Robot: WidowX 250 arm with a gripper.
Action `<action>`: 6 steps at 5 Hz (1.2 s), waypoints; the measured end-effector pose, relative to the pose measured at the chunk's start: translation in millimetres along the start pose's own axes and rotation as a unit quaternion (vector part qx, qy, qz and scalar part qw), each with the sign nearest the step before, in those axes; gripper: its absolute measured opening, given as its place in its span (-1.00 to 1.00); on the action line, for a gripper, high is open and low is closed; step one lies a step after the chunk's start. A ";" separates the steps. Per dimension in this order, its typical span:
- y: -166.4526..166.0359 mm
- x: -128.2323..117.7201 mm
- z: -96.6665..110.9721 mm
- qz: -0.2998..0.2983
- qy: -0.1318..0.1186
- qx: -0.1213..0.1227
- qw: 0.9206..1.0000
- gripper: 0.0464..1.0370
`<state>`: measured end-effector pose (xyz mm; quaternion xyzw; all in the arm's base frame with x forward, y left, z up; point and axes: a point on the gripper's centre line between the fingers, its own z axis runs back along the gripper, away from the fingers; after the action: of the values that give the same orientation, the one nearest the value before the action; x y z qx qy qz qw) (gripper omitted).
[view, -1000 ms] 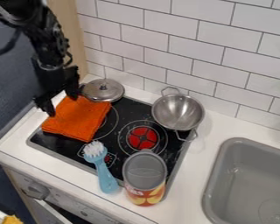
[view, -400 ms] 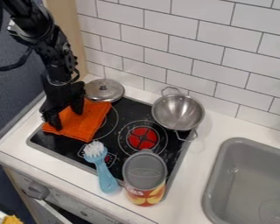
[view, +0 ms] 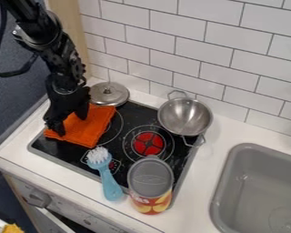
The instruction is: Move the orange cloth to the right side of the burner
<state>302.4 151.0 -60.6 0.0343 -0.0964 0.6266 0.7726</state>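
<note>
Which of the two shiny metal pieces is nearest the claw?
The knobbed lid, next to the far edge of the orange cloth. The other, the two-handled bowl, sits farther off, toward the sink.

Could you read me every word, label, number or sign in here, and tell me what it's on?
None can be read with certainty:
Can: pale lettering on its red and yellow label, too small to read.
Cooktop: tiny control markings near the brush, too small.
Stove front: small marks, too small.
</note>
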 end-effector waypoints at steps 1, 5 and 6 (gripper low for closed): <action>-0.8 -34.1 6.6 -0.032 0.013 0.000 0.999 0.92; -45.3 -129.2 23.9 -0.090 0.061 -0.028 0.994 0.92; -41.6 -150.2 28.1 -0.115 0.072 -0.027 0.990 0.92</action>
<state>310.6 -7.1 -59.1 -0.0212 -0.0527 0.5319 0.8449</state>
